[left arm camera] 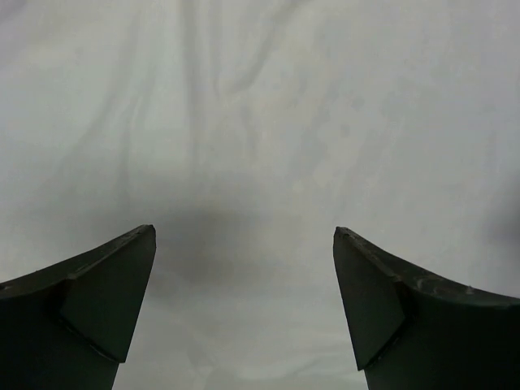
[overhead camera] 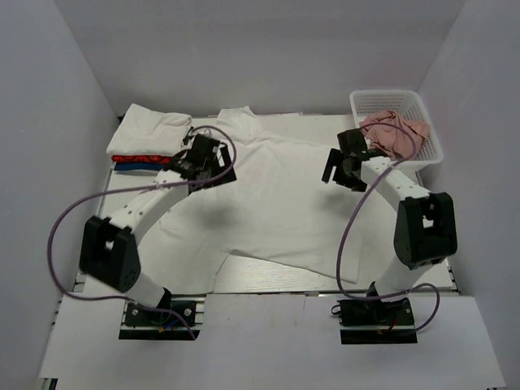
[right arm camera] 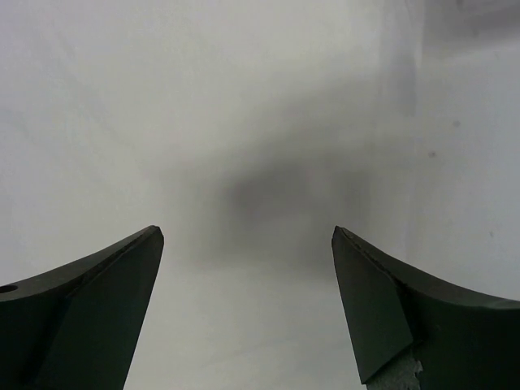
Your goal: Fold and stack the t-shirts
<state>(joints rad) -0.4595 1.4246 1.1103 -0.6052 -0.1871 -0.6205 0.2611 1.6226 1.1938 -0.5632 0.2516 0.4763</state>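
Shirt (overhead camera: 276,203) is lying spread flat on the surface, left of the basket (overhead camera: 382,95); folded stack (overhead camera: 150,130) farther left. Left end effector (left arm camera: 244,234) and right end effector (right arm camera: 247,231) are hovering released; aim for pinching matching hem corners, folding evenly.

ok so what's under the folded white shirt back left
A folded red shirt shows beneath the folded white shirt, with a blue one under that. Only their front edges peek out; the rest, and anything else in the pile, is covered.
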